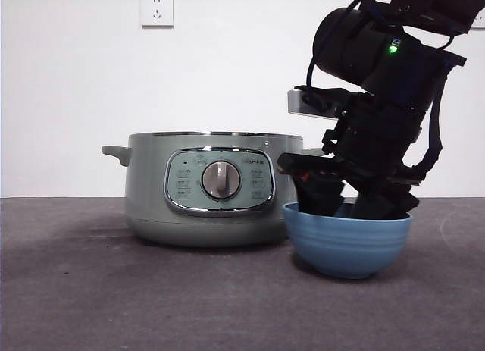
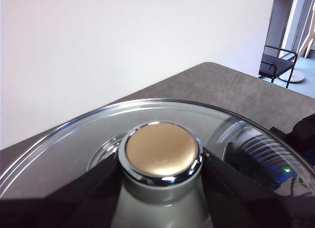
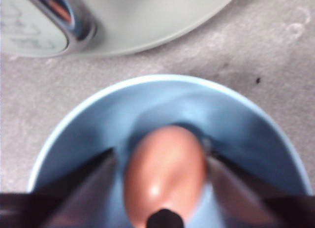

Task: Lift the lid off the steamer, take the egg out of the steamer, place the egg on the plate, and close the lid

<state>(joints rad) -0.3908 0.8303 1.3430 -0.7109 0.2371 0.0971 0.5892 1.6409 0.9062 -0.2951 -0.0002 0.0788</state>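
Observation:
The sage-green steamer (image 1: 151, 199) stands open on the table, without its lid. The blue plate (image 1: 348, 249) sits right next to it on the right. My right gripper (image 1: 348, 203) reaches down into the plate. In the right wrist view the gripper (image 3: 165, 159) is opening around a brown egg (image 3: 165, 174), low inside the plate (image 3: 162, 97). My left gripper (image 2: 160, 188) is shut on the knob (image 2: 161, 151) of the glass lid (image 2: 74, 149) and holds it up in the air, out of the front view.
A wall socket (image 1: 157, 8) is on the white wall behind. In the left wrist view a dark chair (image 2: 278, 65) stands beyond the table's far edge. The steamer's control panel (image 3: 44, 21) lies close to the plate.

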